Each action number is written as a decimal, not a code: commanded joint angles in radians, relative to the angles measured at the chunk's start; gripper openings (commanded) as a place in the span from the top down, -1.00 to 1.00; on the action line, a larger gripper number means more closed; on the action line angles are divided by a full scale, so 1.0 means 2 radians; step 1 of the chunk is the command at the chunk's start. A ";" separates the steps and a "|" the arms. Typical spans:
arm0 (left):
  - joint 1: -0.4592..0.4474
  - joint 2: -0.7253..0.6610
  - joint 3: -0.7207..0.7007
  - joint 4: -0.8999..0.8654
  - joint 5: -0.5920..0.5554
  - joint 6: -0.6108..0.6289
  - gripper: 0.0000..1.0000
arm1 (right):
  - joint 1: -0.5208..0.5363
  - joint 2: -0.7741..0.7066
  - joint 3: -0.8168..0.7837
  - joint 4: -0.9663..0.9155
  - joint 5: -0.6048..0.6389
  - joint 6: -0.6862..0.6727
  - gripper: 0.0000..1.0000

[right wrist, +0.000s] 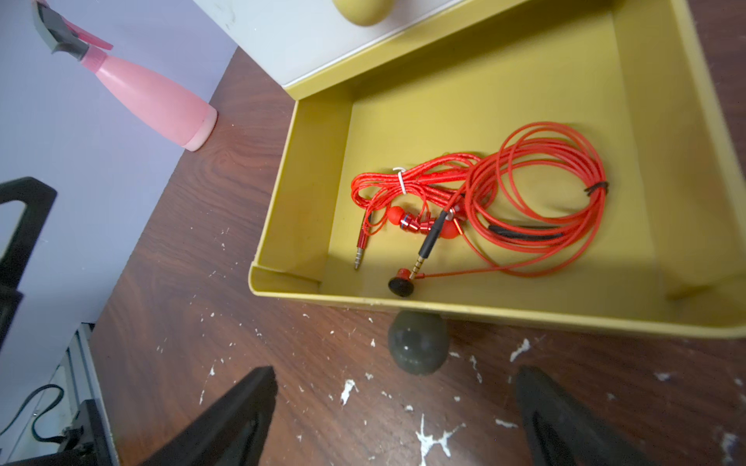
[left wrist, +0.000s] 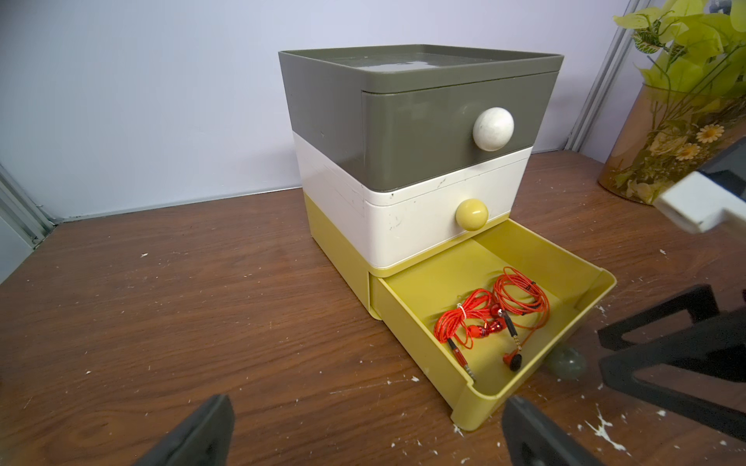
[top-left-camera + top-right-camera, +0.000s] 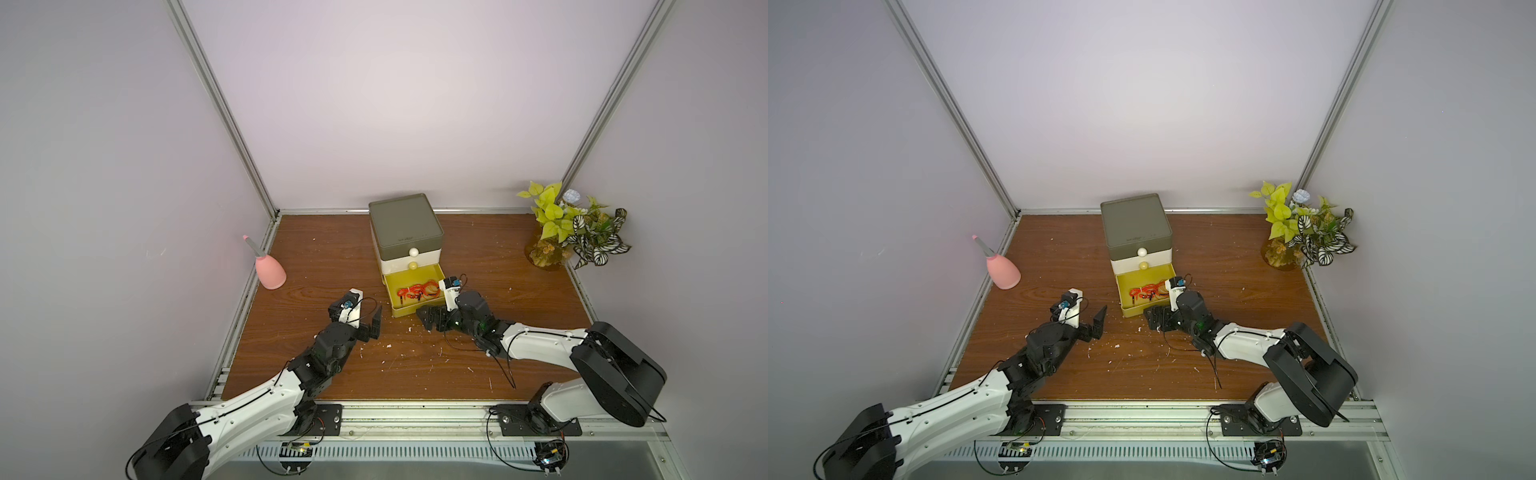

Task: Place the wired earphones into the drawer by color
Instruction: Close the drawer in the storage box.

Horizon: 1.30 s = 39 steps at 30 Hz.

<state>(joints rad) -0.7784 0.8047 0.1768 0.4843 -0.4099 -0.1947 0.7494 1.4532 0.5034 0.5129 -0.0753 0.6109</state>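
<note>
The drawer (image 3: 405, 232) stands at the back middle of the table, olive-grey tier over cream over yellow. Its yellow bottom tray (image 1: 666, 121) is pulled out. Two red wired earphones lie coiled inside it, one with a white tie (image 1: 403, 189) and one with a black tie (image 1: 545, 181), also visible in the left wrist view (image 2: 464, 318). My right gripper (image 3: 430, 320) (image 1: 395, 387) is open just in front of the tray's grey knob (image 1: 418, 347), holding nothing. My left gripper (image 3: 365, 324) (image 2: 367, 407) hangs open and empty, left of the tray's front corner.
A pink spray bottle (image 3: 270, 270) stands at the left wall. A vase of leafy plants (image 3: 569, 232) fills the back right corner. White flecks are scattered over the wooden table (image 3: 498, 291). Aluminium frame rails edge the table.
</note>
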 commanded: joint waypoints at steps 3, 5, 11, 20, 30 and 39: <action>0.004 -0.002 -0.002 0.012 -0.008 0.000 -0.99 | 0.000 0.013 0.008 0.056 -0.015 0.013 -0.98; 0.004 -0.002 -0.001 0.011 -0.008 0.000 -0.99 | 0.001 0.020 0.010 0.068 -0.017 0.016 -0.98; 0.004 -0.005 -0.002 0.009 -0.009 0.000 -0.99 | 0.004 0.034 0.022 0.091 -0.018 0.020 -0.98; 0.004 -0.014 -0.004 0.005 -0.012 -0.001 -0.99 | 0.009 0.053 0.049 0.105 -0.018 0.021 -0.98; 0.004 -0.022 -0.005 0.003 -0.012 -0.002 -0.99 | 0.009 0.087 0.097 0.093 0.002 0.004 -0.98; 0.004 -0.023 -0.006 0.003 -0.012 -0.002 -0.98 | 0.009 0.116 0.128 0.077 0.006 0.003 -0.98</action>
<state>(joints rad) -0.7784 0.7681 0.1764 0.4900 -0.4171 -0.1947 0.7647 1.6726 0.7277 0.6662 -0.0834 0.6319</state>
